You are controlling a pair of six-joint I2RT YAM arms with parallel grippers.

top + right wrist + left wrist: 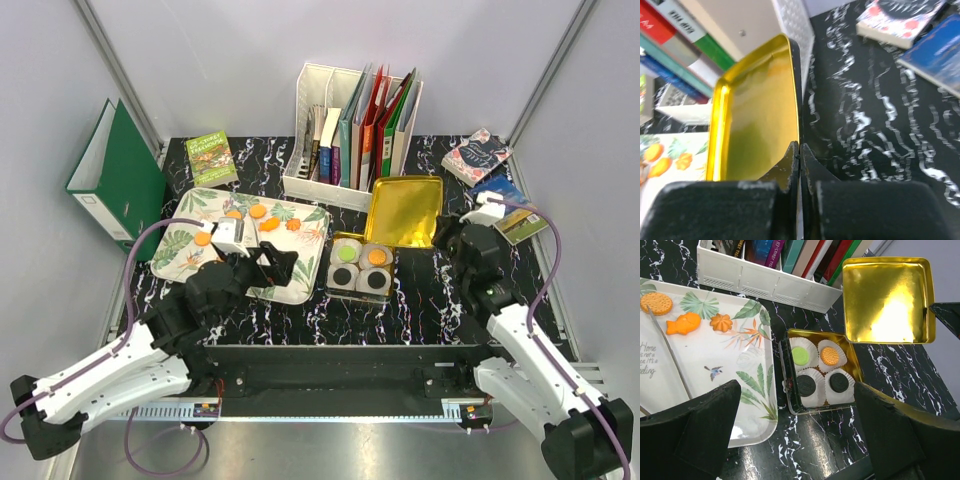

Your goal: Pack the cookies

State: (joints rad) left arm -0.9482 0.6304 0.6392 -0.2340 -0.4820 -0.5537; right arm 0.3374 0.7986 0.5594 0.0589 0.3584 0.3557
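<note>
Top external view: a gold tin (816, 332) is seen on the black table (430, 300), just beside a leafy tray (705, 360). Four white paper cups (817, 396) are set in the tin, and something is laid in each: one green cookie (800, 355), one orange cookie (829, 356) and two black cookies (806, 385). More orange cookies (258, 211) are spread on the far part of the tray, apart from the tin. The gold lid (885, 300) is held up in the air by the right gripper.

The left gripper (258, 262) is hung over the near right part of the tray. Its jaws are spread wide and nothing is held.

The right gripper (799, 150) is shut tight, right at the lid's edge. The rim is pinched.

A white rack (320, 185) filled with books (375, 110) is stood at the back.
</note>
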